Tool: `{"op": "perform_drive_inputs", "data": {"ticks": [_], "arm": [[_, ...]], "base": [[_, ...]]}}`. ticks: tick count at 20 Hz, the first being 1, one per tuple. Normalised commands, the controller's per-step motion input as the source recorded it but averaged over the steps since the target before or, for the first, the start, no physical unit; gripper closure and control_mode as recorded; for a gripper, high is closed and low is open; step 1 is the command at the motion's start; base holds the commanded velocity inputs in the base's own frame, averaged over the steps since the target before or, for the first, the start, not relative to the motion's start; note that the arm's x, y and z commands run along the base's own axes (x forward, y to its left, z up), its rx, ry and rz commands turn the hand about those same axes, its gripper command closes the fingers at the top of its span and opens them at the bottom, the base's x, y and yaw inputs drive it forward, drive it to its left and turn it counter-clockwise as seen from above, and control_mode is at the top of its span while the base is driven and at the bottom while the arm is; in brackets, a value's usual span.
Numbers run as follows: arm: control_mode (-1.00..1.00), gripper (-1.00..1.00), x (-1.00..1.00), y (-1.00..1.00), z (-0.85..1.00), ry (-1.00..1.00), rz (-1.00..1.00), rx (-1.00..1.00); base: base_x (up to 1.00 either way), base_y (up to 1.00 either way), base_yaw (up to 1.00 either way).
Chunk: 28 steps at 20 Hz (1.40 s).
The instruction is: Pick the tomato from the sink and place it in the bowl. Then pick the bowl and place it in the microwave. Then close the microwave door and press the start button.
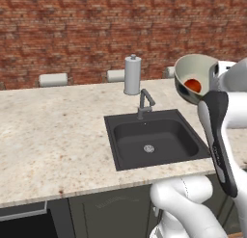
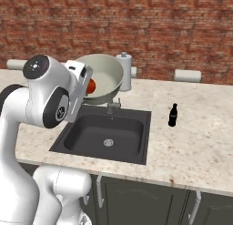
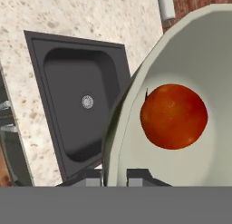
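The pale bowl (image 1: 198, 68) hangs tilted in the air over the right side of the counter, higher than the sink (image 1: 130, 136). My gripper (image 3: 114, 175) is shut on its rim, one finger on each side of the wall. The red-orange tomato (image 1: 193, 85) lies inside the bowl (image 3: 204, 51), against its low side near the hand. In the hand view the tomato (image 3: 174, 116) rests on the whitish inner wall, and the dark sink (image 3: 68, 82) with its silver drain (image 3: 87, 101) lies far below. The microwave and its door are out of view.
A grey faucet (image 1: 144, 103) and a paper towel roll (image 1: 132, 74) stand behind the basin. A small black bottle (image 2: 172, 115) stands on the counter right of the sink. A brick wall (image 1: 72, 34) closes the back. Dark cabinets (image 2: 145, 201) run under the counter.
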Motion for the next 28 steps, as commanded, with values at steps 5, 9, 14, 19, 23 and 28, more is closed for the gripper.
{"op": "perform_drive_inputs", "data": {"ticks": [5,9,14,19,23,28], "arm": [[-1.0,1.0,0.0,0.04,0.0,0.0,0.0,0.0],[1.0,1.0,0.0,0.01,0.0,0.0,0.0,-0.01],[1.0,1.0,0.0,0.0,0.0,0.0,0.0,0.0],[1.0,1.0,0.0,0.0,0.0,0.0,0.0,0.0],[1.0,1.0,0.0,0.0,0.0,0.0,0.0,0.0],[1.0,1.0,0.0,0.0,0.0,0.0,0.0,0.0]], "base": [[0.0,0.0,0.0],[0.0,0.0,0.0],[-0.43,0.0,0.0],[-0.52,0.0,0.01],[-0.17,0.01,0.39],[0.0,0.07,0.67]]}}
